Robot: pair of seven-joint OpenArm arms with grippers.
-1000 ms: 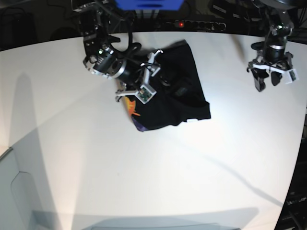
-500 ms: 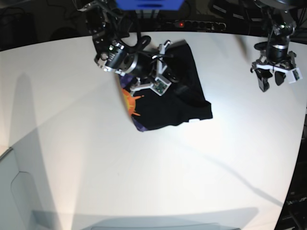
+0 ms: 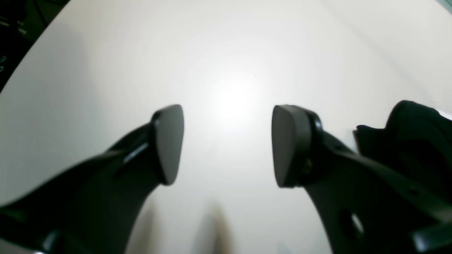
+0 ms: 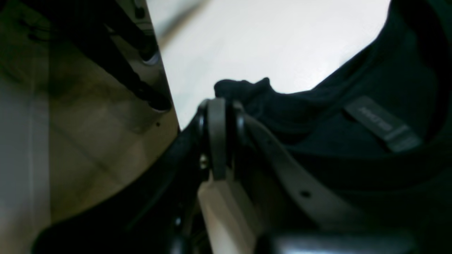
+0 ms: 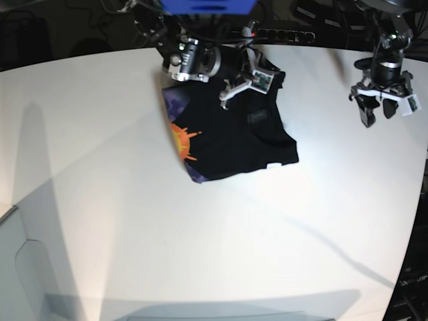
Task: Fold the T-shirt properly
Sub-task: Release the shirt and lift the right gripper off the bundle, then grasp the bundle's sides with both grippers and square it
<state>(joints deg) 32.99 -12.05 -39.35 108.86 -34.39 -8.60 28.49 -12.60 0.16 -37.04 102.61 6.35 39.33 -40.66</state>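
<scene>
My right gripper [image 5: 257, 72], now pinching the T-shirt [image 5: 227, 137], is dragging it backward, uncovering more print; left gripper [image 5: 381, 110] is hanging open.

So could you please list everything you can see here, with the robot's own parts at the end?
T-shirt: one, black with an orange and purple print, bunched at the far middle of the table.
Tag: one, grey, on the shirt's inner cloth.
Table: one, white.
Power strip: one, dark with a red light, beyond the table's far edge.
Right gripper: one, black and white, shut on a fold of the T-shirt at its far edge.
Left gripper: one, black, open and empty, over bare table away from the shirt.
</scene>
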